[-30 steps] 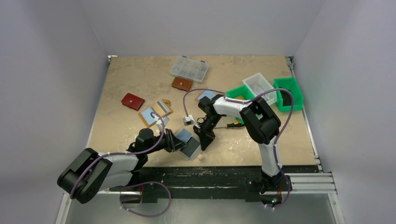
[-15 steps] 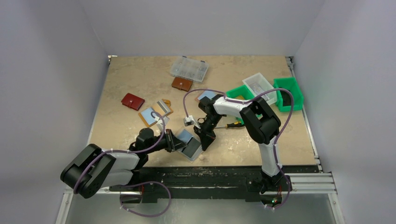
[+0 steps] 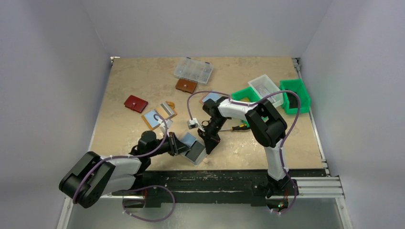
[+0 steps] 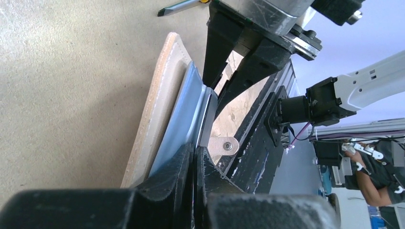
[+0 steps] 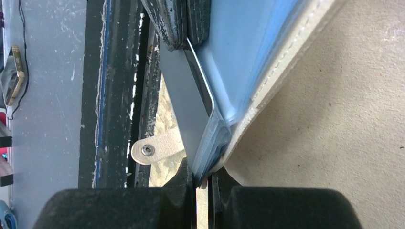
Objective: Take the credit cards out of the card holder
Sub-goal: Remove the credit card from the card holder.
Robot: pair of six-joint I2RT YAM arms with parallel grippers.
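Observation:
The tan card holder (image 3: 195, 151) lies open near the table's front edge, held between both grippers. My left gripper (image 3: 180, 143) is shut on a thin grey card (image 4: 208, 117) at the pale blue sleeves (image 4: 177, 121). The beige cover (image 4: 156, 107) and snap tab (image 4: 224, 145) show in the left wrist view. My right gripper (image 3: 209, 144) is shut on the holder's corner, pinching blue sleeves and cover (image 5: 248, 62). In the right wrist view the grey card (image 5: 184, 90) runs from the left fingers (image 5: 184, 21) down to my right gripper (image 5: 203, 183).
A blue card on a tan piece (image 3: 154, 118), a silvery card (image 3: 167, 109) and a blue card (image 3: 211, 98) lie on the table. A red wallet (image 3: 135, 103), brown wallet (image 3: 186, 86), clear organiser box (image 3: 193, 70), screwdriver (image 3: 236, 127), green bins (image 3: 294, 95) and white bin (image 3: 266, 88) are further back.
The left arm's elbow rose slightly and dropped back. Both grippers and the card holder stay where they were.

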